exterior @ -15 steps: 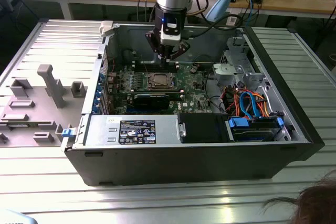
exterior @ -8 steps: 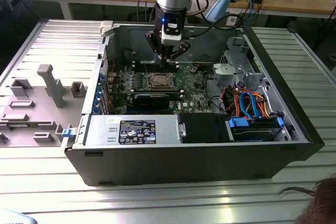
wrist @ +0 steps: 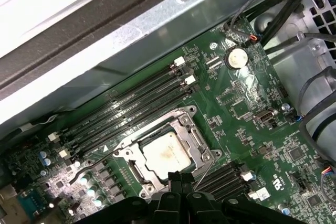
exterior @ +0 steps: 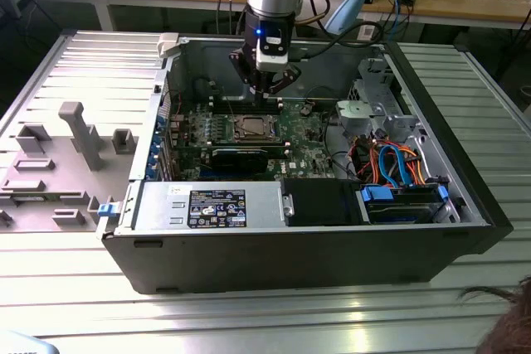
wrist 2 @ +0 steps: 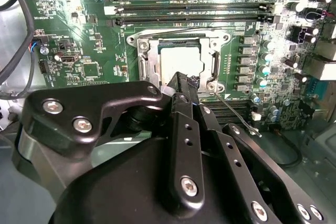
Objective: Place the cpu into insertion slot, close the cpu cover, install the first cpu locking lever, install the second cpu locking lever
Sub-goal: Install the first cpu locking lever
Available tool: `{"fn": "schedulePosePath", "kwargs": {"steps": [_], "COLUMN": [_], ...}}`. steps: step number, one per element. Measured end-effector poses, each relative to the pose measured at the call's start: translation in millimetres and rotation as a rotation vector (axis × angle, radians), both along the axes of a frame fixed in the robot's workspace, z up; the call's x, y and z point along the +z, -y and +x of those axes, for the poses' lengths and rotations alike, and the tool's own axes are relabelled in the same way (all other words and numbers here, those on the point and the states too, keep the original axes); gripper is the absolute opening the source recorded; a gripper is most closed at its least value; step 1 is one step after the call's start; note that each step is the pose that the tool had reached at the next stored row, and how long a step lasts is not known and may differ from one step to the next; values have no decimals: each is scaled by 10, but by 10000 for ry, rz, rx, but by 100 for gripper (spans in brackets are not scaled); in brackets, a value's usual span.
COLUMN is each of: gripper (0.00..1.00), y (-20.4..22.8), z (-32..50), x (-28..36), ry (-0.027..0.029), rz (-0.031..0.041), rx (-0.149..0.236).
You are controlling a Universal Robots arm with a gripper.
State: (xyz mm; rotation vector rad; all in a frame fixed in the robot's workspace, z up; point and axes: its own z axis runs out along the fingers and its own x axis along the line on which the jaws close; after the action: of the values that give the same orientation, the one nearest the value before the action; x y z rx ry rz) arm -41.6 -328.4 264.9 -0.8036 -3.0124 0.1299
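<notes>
Chassis (exterior: 75,64) lies open on its side, green motherboard (wrist: 252,129) facing up at you. Insertion slot (wrist: 207,153) sits mid-board beside long memory slots (wrist: 126,108); cpu cover (wrist 2: 144,66) already down flat, framing cpu (wrist: 165,153) seated inside. Gripper (wrist 2: 181,85) hovers just over slot's edge, fingers pinched together, holding nothing — thin lever wire (wrist 2: 233,111) runs along that same near side, still loose.

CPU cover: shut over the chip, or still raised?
Shut. In both wrist views the cpu cover lies flat around the cpu, whose pale face shows through its window. The claw is at its edge.
</notes>
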Motion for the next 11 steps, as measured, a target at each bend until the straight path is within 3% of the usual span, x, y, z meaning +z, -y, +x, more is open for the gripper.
{"fn": "schedulePosePath", "kwargs": {"steps": [11], "gripper": [11], "y": [0], "z": [0], "x": [0], "ry": [0], "rz": [0], "rx": [314]}}
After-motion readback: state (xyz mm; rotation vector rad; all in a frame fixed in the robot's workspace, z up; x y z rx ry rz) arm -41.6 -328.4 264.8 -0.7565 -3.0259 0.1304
